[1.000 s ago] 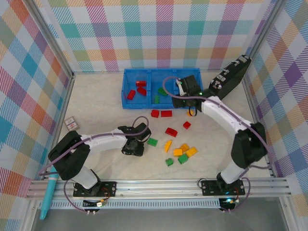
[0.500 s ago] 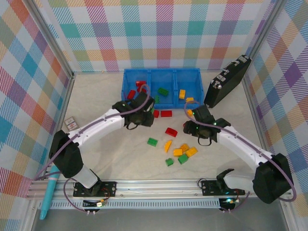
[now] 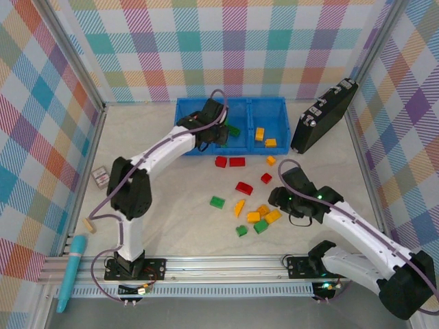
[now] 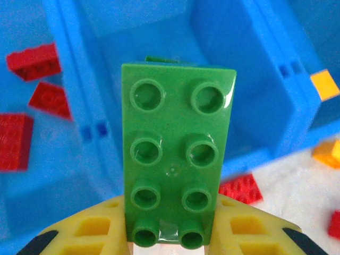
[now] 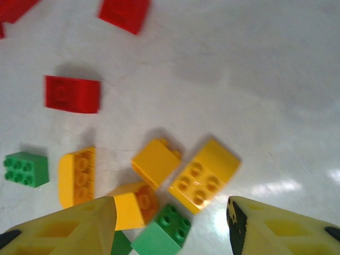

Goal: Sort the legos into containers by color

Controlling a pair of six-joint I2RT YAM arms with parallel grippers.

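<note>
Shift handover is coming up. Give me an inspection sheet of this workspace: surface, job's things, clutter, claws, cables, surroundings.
Surface: pale table, no spills seen.
Job's things: blue tray holds red bricks on the left, two green ones in the middle, yellow bricks on the right; loose bricks of all three colours on the table.
Clutter: black case by the right wall; grey card; blue pen by the front rail.
Claws: left claw shut on a green brick over the tray; right claw open above the loose bricks.
Cables: purple cable along each arm, no snag seen.
Surroundings: plaid walls.
</note>
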